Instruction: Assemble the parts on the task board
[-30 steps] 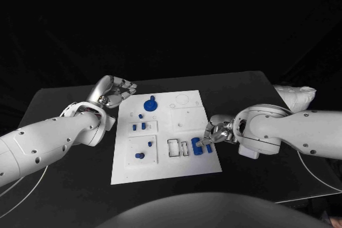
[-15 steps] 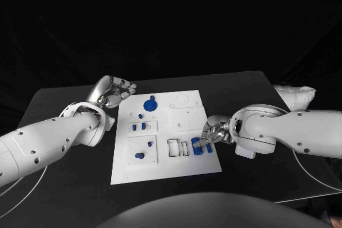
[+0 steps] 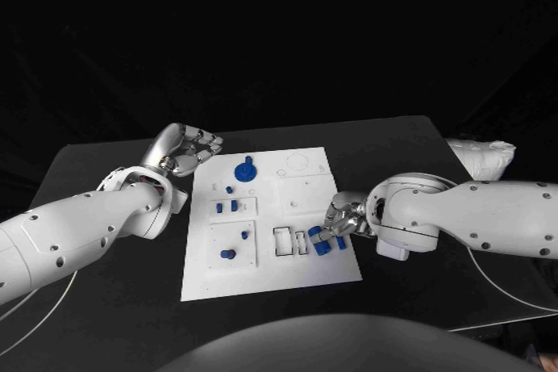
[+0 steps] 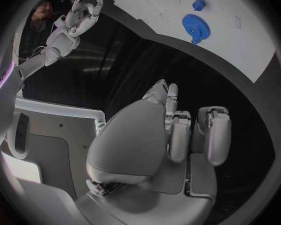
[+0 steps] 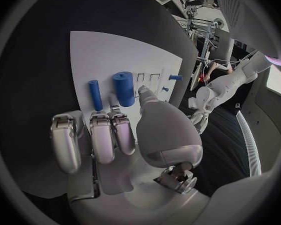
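Hovering right hand (image 3: 339, 219) fingers (image 5: 103, 135) beside blue cylinder (image 5: 123, 88).

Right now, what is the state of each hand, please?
Left hand: fingers curled in, holds nothing, beside the task board.
Right hand: over two blue cylinders; whether it grips one cannot be told.

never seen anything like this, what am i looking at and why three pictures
It is a two-armed robot at a black table, each white arm ending in a silver hand. One picture looks down from its head; the two round ones come from cameras at its wrists.

The white task board carries small blue parts, among them a blue gear. The left hand hovers curled beside the board's far corner, holding nothing. The right hand reaches over the near right edge, fingers at two blue cylinders; whether it grips one is unclear.
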{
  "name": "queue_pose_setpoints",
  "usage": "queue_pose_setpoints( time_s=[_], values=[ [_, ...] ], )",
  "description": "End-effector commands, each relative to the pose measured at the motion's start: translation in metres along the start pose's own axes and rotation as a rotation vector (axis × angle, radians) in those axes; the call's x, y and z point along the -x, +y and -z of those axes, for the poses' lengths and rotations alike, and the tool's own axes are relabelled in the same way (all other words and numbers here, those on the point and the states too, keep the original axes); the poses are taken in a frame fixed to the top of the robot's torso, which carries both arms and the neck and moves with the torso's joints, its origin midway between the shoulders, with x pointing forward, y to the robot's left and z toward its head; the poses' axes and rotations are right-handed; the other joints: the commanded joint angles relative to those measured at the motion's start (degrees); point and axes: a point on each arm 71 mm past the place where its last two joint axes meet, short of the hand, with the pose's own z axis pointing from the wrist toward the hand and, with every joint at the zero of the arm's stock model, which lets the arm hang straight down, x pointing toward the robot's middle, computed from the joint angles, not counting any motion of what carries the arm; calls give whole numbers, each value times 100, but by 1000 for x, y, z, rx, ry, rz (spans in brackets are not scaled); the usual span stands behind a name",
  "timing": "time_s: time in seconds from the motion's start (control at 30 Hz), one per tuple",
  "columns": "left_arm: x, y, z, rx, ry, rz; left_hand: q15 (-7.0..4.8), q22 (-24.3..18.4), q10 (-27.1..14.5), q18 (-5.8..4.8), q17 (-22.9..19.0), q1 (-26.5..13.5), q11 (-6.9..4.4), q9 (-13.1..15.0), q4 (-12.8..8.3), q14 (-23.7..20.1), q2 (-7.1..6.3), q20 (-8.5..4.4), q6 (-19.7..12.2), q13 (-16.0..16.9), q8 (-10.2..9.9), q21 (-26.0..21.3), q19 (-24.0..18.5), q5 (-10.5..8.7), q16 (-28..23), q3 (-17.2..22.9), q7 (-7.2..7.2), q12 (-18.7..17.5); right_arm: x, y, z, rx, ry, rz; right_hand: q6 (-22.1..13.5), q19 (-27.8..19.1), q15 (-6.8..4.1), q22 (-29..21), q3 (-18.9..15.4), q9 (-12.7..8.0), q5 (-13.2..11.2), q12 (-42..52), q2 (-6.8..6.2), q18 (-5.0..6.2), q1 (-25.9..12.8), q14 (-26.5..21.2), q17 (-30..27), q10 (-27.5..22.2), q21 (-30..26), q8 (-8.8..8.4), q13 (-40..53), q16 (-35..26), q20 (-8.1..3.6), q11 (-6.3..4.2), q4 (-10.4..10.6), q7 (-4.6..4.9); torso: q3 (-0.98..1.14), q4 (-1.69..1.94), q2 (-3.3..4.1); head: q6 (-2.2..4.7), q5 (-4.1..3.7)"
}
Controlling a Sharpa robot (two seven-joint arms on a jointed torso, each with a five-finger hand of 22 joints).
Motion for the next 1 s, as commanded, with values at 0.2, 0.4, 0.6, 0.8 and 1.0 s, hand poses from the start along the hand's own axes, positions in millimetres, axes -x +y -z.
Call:
queue_pose_setpoints(
  time_s=[0.2, 0.4, 0.6, 0.8, 1.0],
  values=[
    [-1, -2, 0, -15, 13, 5, -17, 1462, -9, -95, 1507, -11, 21, -2, -1, 597, -1, -24, 5, -3, -33, 16, 488, -22, -29, 46, 12, -23, -5, 1, -5, -43, 20, 32, -293, 600, 91, 1509, 155, 120, 36, 16, 8, -82, -17, 597, 1506, 612, 25, 59, 1509, 23, 98, 80, -126, 57, -6, 2, 2, 0, -16],
    [-1, -2, 0, -15, 13, 6, -17, 1462, -9, -95, 1507, -11, 21, -2, -1, 597, -1, -24, 5, -3, -33, 16, 488, -22, -29, 46, 12, -23, -8, 3, -7, -48, 32, 50, -541, 600, 125, 1509, 375, 408, 57, 16, -9, -82, 187, 597, 1506, 612, 25, 370, 1509, 23, 135, 102, -417, 80, -4, 4, 5, 0, -20],
    [-1, -2, 0, -14, 13, 5, -17, 1462, -9, -95, 1507, -11, 21, -2, -1, 597, -1, -24, 5, -3, -33, 16, 488, -22, -29, 46, 12, -23, -11, 6, -9, -51, 39, 67, -566, 600, 114, 1509, 506, 611, 101, 16, -43, -82, 261, 597, 1506, 612, 25, 619, 1509, 23, 146, 91, -584, 63, -3, -1, 1, 0, -22],
    [-1, -2, 0, -15, 15, 6, -17, 1462, -9, -95, 1507, -11, 21, -2, -1, 597, -1, -24, 5, -3, -33, 16, 488, -22, -29, 46, 12, -23, -14, 8, -10, -50, 45, 78, -563, 600, 105, 1509, 530, 684, 115, 16, -81, -82, 240, 597, 1506, 612, 25, 703, 1509, 23, 141, 79, -623, 50, -2, -1, 2, 0, -32],
    [-1, -2, 0, -15, 16, 6, -18, 1462, -4, -95, 1507, -15, 19, 0, -1, 597, 6, -24, 11, -2, -29, 16, 488, -21, -29, 56, 9, -21, -15, 10, -11, -54, 51, 89, -588, 600, 95, 1509, 548, 755, 201, 16, -125, -82, 155, 597, 1506, 612, 25, 769, 1509, 23, 132, 69, -630, 40, -4, 2, 2, 0, -44]
  ],
)
